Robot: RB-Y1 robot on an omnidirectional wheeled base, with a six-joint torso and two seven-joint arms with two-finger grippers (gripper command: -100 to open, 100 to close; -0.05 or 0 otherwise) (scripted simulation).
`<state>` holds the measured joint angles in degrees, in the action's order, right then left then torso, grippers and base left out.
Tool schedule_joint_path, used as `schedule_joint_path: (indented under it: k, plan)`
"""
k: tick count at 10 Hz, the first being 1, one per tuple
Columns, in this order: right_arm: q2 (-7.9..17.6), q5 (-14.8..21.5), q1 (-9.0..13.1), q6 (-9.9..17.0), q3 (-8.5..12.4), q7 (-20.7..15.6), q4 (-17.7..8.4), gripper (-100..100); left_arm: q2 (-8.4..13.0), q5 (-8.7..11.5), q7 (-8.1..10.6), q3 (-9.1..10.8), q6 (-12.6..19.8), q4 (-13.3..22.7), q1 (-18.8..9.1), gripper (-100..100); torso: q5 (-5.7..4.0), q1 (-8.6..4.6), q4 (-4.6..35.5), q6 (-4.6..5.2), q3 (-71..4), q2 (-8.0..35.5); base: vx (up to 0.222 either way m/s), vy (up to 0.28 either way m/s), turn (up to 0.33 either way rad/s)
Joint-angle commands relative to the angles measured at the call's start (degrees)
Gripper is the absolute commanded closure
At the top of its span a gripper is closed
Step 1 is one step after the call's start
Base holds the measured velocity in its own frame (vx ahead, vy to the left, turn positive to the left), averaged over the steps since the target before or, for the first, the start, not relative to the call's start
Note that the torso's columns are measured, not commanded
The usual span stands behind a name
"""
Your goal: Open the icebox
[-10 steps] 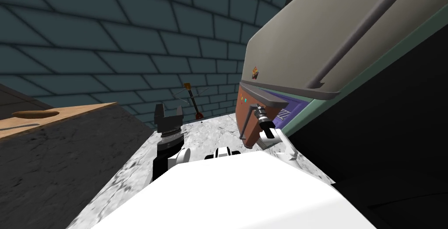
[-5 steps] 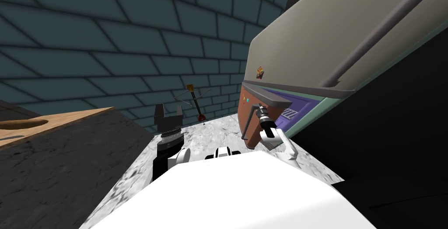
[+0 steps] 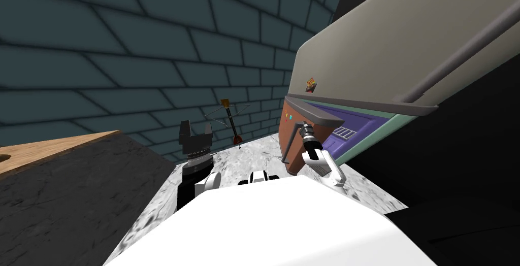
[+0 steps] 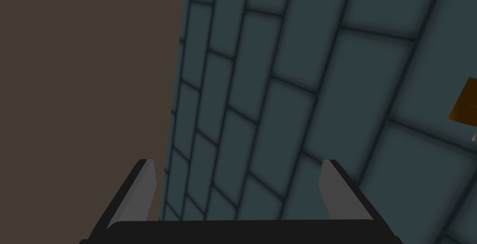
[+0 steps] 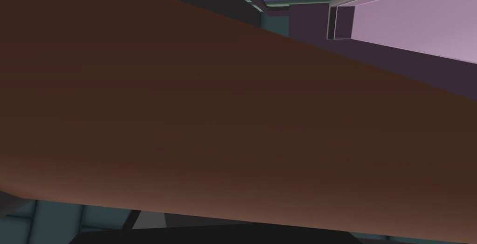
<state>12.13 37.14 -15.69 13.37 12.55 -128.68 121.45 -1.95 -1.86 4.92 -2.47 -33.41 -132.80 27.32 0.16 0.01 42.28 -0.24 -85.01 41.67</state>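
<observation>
The icebox (image 3: 386, 39) is standing to my front right, slanted across the head view by the camera's downward tilt. Its brown lower door (image 3: 292, 151) is hanging partly ajar, baring the purple interior (image 3: 355, 121) behind it, so I am judging the opening as begun but not finished.

I am keeping the right gripper (image 3: 304, 128) at the upper end of the door's grey handle (image 3: 287, 143), since that bar is the 1 part made for pulling. Whether this claw is clamped on the bar I cannot tell. Its wrist camera is sitting so close that the door's brown face is spreading across the picture.

The left gripper (image 3: 194, 135) is hovering raised beside me, well apart from the icebox and pointing at the teal tiled wall (image 4: 303, 92). Its 2 fingers (image 4: 146, 185) are standing wide apart, carrying nothing. I am reading that as a parked pose, clear of the door's swing.

Widening the gap is calling for a pull that follows the door's arc; a straight tug is risking a slip off the handle
</observation>
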Motion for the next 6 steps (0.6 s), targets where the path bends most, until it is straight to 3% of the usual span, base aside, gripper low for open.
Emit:
schedule_joint_path:
  k: [1, 6]
  plan:
    - [-1.1, 1.1, 0.6, 0.6, 1.6, 0.0, 0.0, 100, 0.0, 0.0, 0.0, 0.0, 0.0, 0.0, 0.0, 0, -0.02, -0.17, 0.0, -0.06, 0.0, 0.0, 0.201, 0.36, -0.072]
    - [-3.7, 3.2, 1.1, 1.7, 4.3, -0.2, -0.2, 100, 0.0, 0.0, 0.0, 0.0, 0.0, 0.0, 0.0, 0, -0.27, 0.07, -0.1, 0.32, 0.6, 0.8, 0.169, 0.35, -0.074]
